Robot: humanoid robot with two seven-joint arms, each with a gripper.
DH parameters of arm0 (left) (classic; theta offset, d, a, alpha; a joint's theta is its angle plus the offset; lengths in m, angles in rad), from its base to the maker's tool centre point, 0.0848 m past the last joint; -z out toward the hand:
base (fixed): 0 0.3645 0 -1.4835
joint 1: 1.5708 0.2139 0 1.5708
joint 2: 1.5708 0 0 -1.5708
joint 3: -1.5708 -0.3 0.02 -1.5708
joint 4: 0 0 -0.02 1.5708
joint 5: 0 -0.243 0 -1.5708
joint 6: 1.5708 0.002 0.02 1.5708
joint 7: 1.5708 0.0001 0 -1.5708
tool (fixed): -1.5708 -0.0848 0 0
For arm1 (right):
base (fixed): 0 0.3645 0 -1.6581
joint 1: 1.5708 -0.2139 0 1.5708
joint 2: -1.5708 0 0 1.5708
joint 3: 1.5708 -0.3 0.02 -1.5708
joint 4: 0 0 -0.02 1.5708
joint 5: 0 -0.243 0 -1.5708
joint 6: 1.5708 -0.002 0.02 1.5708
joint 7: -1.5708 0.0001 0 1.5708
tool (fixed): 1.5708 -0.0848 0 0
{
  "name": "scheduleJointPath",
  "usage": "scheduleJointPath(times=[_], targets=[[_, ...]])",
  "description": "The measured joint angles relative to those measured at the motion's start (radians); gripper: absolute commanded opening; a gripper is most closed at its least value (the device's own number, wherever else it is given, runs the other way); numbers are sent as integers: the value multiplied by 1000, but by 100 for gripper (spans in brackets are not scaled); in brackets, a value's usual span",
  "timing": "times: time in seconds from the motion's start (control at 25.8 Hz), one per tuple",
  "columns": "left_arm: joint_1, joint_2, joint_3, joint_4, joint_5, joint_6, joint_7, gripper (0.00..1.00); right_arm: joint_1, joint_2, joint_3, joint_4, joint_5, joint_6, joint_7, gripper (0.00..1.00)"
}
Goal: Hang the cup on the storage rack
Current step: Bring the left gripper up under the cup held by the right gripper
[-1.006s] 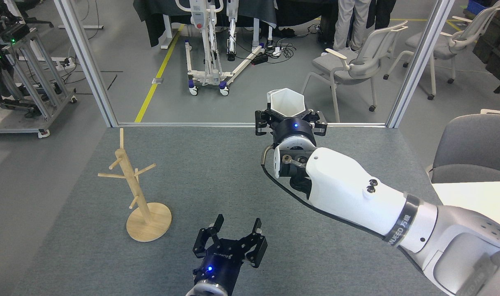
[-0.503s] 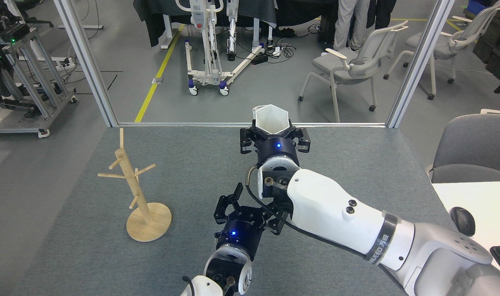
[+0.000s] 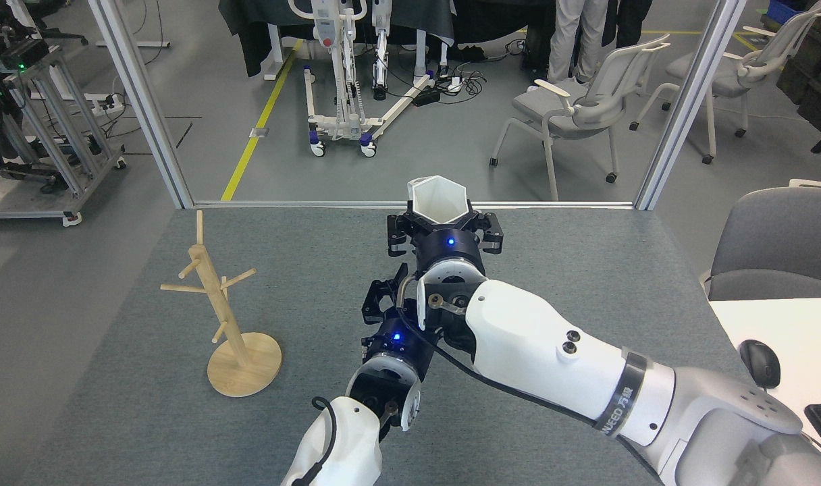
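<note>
The white hexagonal cup [image 3: 439,200] is held mouth-up in my right gripper [image 3: 444,228], which is shut on its lower body above the far middle of the grey table [image 3: 586,270]. My left gripper [image 3: 398,291] sits just below and left of the right wrist; its left finger [image 3: 380,300] is spread wide and its other finger is hidden behind that wrist. It holds nothing. The storage rack [image 3: 216,297], a light wooden post with angled pegs on a round base [image 3: 245,368], stands upright on the table's left side, well left of both grippers.
Metal frame posts [image 3: 140,101] rise at the table's far corners. A grey chair [image 3: 782,236] and a white desk with a mouse [image 3: 760,362] sit at the right. White chairs, a lift stand and a person's legs [image 3: 572,40] stand on the floor beyond.
My right arm carried the cup left and nearer, from beyond the table's far edge to over it. My left gripper moved forward and right, up under the right wrist.
</note>
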Motion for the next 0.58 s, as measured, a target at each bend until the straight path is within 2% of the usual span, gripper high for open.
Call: scheduleJointPath(times=[0.23,0.58], targets=[[-56,-2,5,66,13,-2,-2,98,-1,0,0,0,0,0,1,1],[-91,-2,6,97,15,-2,-2,98,-1,1,-1,0,0,0,2,1]])
